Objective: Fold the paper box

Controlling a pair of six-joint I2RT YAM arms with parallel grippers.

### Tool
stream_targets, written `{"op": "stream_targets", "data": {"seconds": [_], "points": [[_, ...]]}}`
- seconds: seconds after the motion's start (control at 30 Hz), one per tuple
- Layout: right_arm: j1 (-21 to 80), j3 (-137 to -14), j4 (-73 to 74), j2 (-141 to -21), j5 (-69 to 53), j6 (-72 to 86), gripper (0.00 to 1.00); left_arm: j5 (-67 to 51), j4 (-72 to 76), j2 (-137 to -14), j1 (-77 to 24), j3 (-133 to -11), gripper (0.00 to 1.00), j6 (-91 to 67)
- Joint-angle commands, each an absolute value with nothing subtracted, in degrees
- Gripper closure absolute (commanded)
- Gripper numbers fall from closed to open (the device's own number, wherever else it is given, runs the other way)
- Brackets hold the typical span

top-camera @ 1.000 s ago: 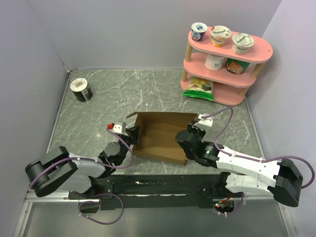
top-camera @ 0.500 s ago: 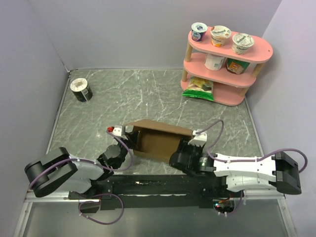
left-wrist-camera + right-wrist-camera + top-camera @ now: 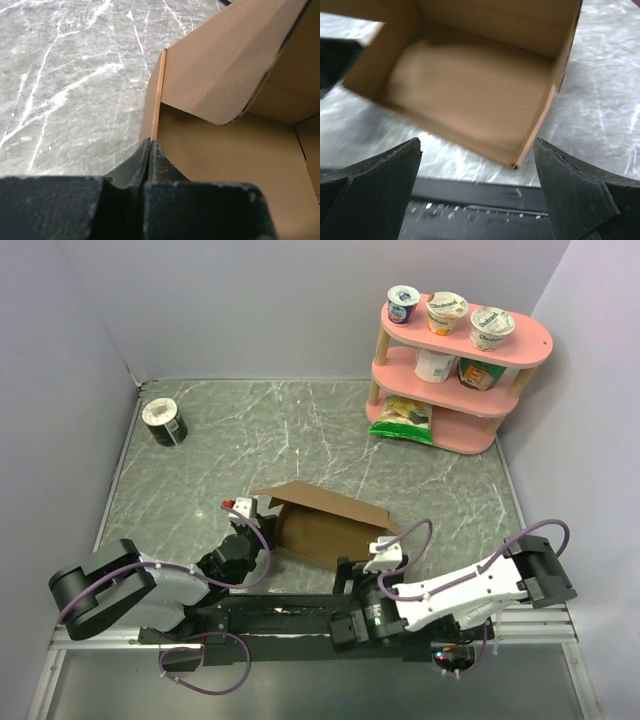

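Observation:
The paper box is plain brown cardboard, half formed and tipped up, with its flap leaning over the top. My left gripper is shut on the box's left wall. In the left wrist view the fingers pinch that wall's edge. My right gripper is open, low by the near rail, apart from the box. In the right wrist view the hollow inside of the box shows above the wide-spread fingers.
A pink shelf at the back right carries yogurt cups and cartons, with a snack bag at its foot. A dark can lies at the back left. The black base rail runs along the near edge.
The right gripper opened, let go of the box's right side and drew back toward the near rail. The box's right side sank a little. The left gripper kept its grip.

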State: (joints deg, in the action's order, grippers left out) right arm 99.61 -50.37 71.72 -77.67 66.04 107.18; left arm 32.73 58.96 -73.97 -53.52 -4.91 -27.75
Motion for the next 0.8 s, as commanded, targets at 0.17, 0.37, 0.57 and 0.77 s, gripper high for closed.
{"op": "stream_targets", "data": {"seconds": [0.17,0.37,0.57,0.77], "points": [[108.7,-49.3,90.0,-68.7,72.9,107.2,0.0,30.9,58.5,-69.0,-53.8,-1.9,0.87,-29.7],[119.4,-50.1,89.8,-59.3,77.6,98.0,0.04,30.7,51.9,-54.9,-53.8,2.1,0.46,-30.1],[126.6,-56.4,89.9,-55.4,80.2,85.1,0.03,28.7,40.2,-32.4,-53.8,5.7,0.14,-29.7],[127.7,-65.7,89.7,-50.5,80.3,73.7,0.0,27.0,21.3,-12.0,-53.9,1.6,0.01,-28.0]]}}
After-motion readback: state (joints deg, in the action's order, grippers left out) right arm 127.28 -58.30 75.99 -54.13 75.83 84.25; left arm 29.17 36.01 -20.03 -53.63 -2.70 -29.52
